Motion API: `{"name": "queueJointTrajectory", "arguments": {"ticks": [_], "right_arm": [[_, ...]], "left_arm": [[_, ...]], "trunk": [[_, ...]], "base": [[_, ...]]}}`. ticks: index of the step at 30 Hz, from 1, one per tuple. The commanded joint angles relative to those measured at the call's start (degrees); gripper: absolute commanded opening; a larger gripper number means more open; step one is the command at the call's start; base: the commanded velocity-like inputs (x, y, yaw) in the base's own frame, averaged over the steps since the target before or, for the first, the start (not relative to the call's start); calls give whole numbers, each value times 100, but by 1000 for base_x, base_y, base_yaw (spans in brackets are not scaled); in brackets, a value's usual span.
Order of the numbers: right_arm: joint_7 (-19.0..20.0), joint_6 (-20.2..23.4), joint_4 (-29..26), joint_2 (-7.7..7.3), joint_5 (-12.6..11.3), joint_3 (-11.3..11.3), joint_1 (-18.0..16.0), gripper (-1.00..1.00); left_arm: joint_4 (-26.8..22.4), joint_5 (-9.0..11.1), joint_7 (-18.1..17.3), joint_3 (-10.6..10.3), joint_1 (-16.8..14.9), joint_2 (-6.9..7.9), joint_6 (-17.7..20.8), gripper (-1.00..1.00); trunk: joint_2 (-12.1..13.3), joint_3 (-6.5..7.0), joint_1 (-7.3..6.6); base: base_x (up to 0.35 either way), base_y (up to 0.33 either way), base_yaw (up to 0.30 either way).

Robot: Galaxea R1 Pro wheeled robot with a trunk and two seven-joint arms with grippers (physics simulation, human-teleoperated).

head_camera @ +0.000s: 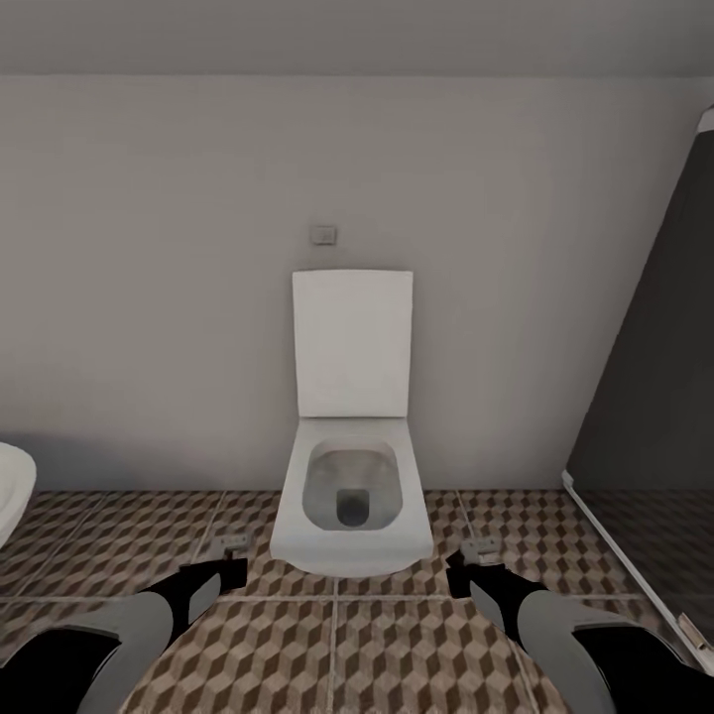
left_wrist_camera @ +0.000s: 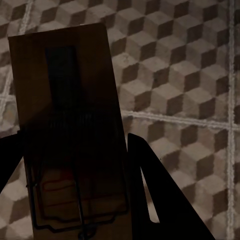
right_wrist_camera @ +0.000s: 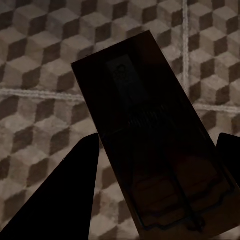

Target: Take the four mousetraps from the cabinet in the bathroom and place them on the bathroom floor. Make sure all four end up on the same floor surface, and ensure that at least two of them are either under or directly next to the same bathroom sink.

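Mousetraps are both in hand: left gripper (head_camera: 234,565) is clamped on one mousetrap (left_wrist_camera: 70,135), right gripper (head_camera: 474,567) on another mousetrap (right_wrist_camera: 155,150), both held over the bathroom floor (head_camera: 337,645) just near of the white toilet (head_camera: 352,496).

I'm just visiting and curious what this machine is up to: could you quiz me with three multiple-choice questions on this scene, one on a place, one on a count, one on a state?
1. What stands straight ahead against the wall?
A. a toilet
B. a bookshelf
C. a fridge

2. How many mousetraps is the robot carrying?
A. none
B. two
C. five

3. How is the toilet lid?
A. shut flat
B. raised
C. lying on the floor

Answers:
1 A: the white toilet sits between the two arms on the tiled bathroom floor.
2 B: the left hand grips one mousetrap, and the right hand grips another mousetrap.
3 B: the lid stands upright against the wall, leaving the bowl open.
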Motion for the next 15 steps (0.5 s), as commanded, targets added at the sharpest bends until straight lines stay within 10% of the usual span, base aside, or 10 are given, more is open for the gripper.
{"name": "queueJointTrajectory", "arguments": {"ticks": [1, 15], "right_arm": [[-18, 18, 9, 4, 37, 29, -7, -100], [-18, -86, 9, 2, 45, 29, 0, -100]], "left_arm": [[-4, 35, 13, -49, -3, 0, 23, -100], [-7, 35, 13, -49, -2, 0, 5, -100]], "trunk": [[-4, -28, 1], [-23, -338, 37]], "base": [[0, 0, 0], [0, 0, 0]]}}
